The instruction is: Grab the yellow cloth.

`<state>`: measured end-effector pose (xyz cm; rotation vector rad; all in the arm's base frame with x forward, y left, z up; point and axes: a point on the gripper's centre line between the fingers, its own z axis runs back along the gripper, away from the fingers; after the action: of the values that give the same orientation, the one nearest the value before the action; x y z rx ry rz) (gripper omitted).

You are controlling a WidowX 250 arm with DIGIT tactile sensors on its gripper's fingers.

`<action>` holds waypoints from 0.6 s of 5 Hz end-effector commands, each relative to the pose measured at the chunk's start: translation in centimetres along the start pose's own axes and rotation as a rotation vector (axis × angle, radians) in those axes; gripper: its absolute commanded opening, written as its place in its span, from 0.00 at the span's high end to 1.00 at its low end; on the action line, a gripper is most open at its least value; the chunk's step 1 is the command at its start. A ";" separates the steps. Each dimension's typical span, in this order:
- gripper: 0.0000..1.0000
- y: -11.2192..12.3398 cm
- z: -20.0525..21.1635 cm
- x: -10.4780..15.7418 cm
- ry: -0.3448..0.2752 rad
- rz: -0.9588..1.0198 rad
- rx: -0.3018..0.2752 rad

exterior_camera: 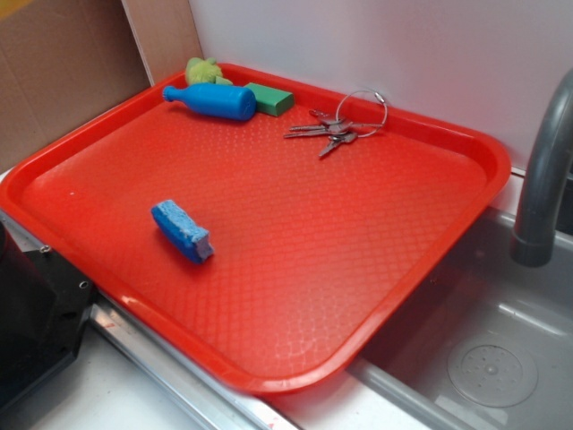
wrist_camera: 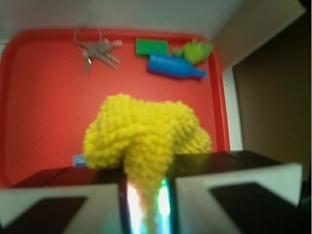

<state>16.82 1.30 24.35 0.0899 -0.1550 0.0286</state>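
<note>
Beside grey sink [exterior_camera: 501, 358], red tray [exterior_camera: 313, 260] against white wall [exterior_camera: 376, 45]

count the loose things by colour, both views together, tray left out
Blue: 2, bottle, sponge
Green: 2, block, plush toy
Yellow: 1, yellow cloth, pinched in the tool
Silver: 1, keys
Total: 6

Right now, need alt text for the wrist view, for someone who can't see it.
A bunched yellow cloth hangs pinched in the gripper, filling the centre of the frame above a red tray. Along the tray's far edge lie a bunch of keys, a green block, a blue bottle and a yellow-green plush toy.
</note>
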 end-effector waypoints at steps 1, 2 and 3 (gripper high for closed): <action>1.00 -0.6 1.7 2.1 0.046 0.011 0.005; 1.00 -0.5 0.6 3.1 0.088 0.022 0.026; 1.00 0.2 -1.3 4.5 0.097 0.019 0.013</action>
<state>21.97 0.94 23.06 0.0970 -0.0210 0.0381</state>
